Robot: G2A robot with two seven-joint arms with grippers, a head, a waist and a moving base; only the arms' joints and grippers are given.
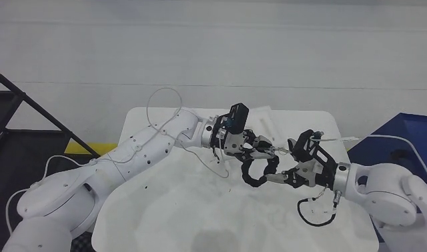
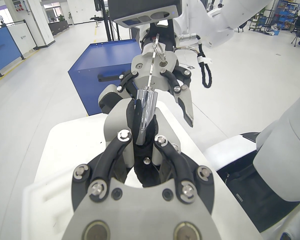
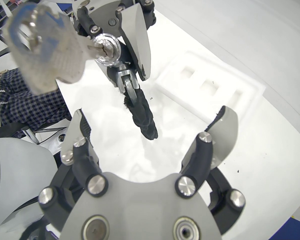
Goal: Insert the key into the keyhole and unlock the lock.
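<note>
The right gripper (image 3: 151, 112) stands open, its two fingers (image 3: 78, 128) spread wide with nothing between them. Just ahead of the fingertips, and apart from both, is the key (image 3: 46, 51). Its blade is pushed into the keyhole (image 3: 105, 48) in the round chrome end of the lock (image 3: 126, 81). Its flat head sticks out towards the open gripper. The head carries a blue marking, too blurred to read. In the left wrist view the key (image 2: 152, 67) shows edge-on, with a wire ring (image 2: 160, 51) through its head, standing out of the lock (image 2: 147, 112).

The left gripper (image 2: 142, 128) is clamped on the lock, one finger on each side of the chrome barrel where the black sleeved cable (image 3: 142, 118) joins it.

In the top view the left gripper (image 1: 253, 147) sits a little right of the frame's centre, its arm coming up from the lower left. The right gripper (image 1: 281, 164) faces it from the right side of the frame. The key (image 1: 280, 150) lies between the two, and the cable (image 1: 257, 175) curls in a loop just below them.

Under both arms is the white table (image 1: 167, 205). A white foam tray (image 3: 250, 83) with three rectangular recesses rests on it, well apart from the lock. A blue cabinet (image 2: 100, 58) stands beside the table, at the right edge of the top view.
</note>
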